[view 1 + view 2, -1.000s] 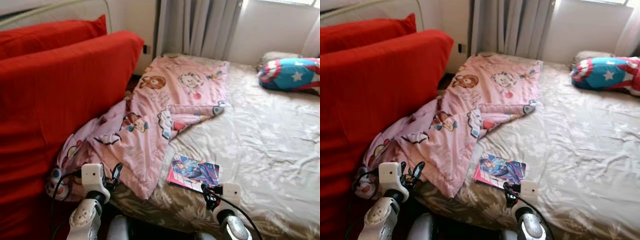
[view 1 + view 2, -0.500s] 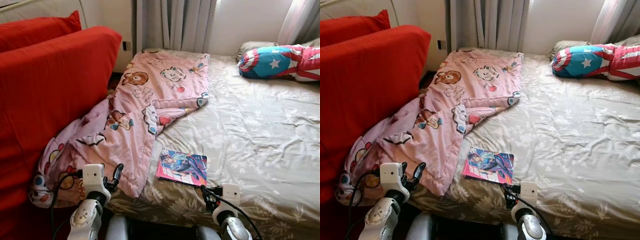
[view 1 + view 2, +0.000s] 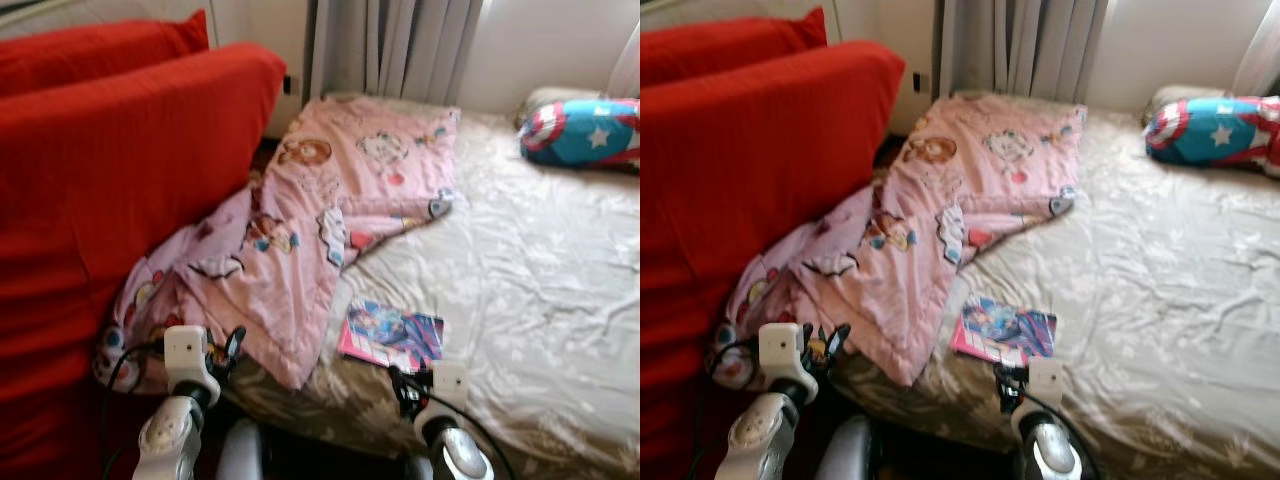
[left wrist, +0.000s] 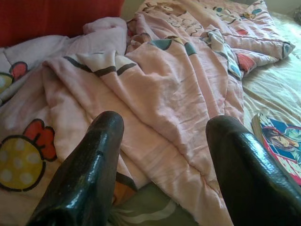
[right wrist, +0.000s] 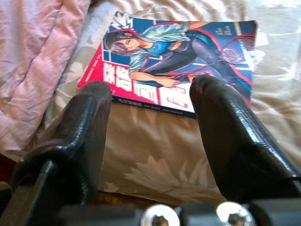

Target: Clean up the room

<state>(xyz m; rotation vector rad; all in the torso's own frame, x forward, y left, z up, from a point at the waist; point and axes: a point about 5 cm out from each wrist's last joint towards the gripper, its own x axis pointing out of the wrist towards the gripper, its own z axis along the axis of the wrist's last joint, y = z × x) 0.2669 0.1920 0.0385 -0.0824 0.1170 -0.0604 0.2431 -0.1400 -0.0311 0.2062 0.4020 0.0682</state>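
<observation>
Both the left gripper and right gripper hung parted and empty near the glossy comic book beside the rumpled pink cartoon-print blanket on the beige floral-sheeted bed.

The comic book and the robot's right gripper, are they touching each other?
Apart. In the right wrist view, the right gripper has its open fingers over the near edge of the comic book.
</observation>
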